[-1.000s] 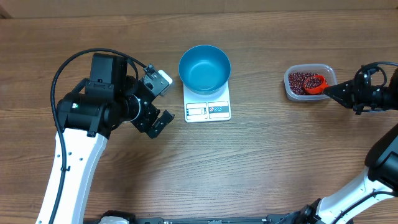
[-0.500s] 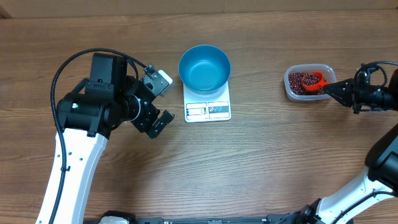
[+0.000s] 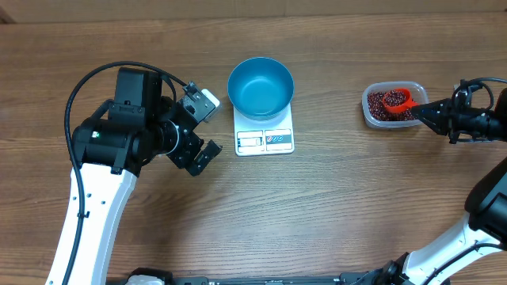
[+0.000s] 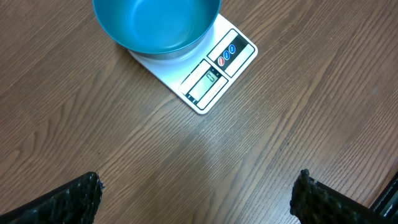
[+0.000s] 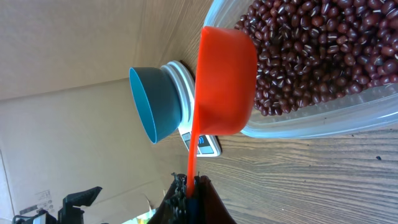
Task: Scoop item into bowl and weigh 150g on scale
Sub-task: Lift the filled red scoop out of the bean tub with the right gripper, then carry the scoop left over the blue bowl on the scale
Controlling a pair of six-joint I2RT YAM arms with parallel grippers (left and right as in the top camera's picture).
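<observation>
The blue bowl [image 3: 261, 87] stands empty on the white scale [image 3: 264, 140] at the table's middle. Maroon beans [image 3: 379, 108] fill a clear tub [image 3: 367, 117] at the right. My right gripper [image 3: 428, 113] is shut on the thin handle of a red scoop [image 3: 396, 100], whose cup sits over the beans. In the right wrist view the scoop [image 5: 224, 81] shows its outer side against the beans [image 5: 311, 50], with my gripper [image 5: 193, 186] clamping the handle. My left gripper [image 3: 206, 128] hangs open left of the scale. In its own view the gripper [image 4: 199, 199] is over bare wood, below the bowl [image 4: 155, 25] and scale [image 4: 214, 78].
The clear tub's near wall [image 5: 323, 118] lies between the scoop cup and my right gripper. The bowl [image 5: 155, 102] and scale [image 5: 205, 144] show beyond the scoop. A brown cardboard wall [image 3: 253, 8] runs along the table's far edge.
The right gripper has carried the scoop a little leftward and toward the tub's far side, over the beans. The left arm, bowl and scale have not moved.
</observation>
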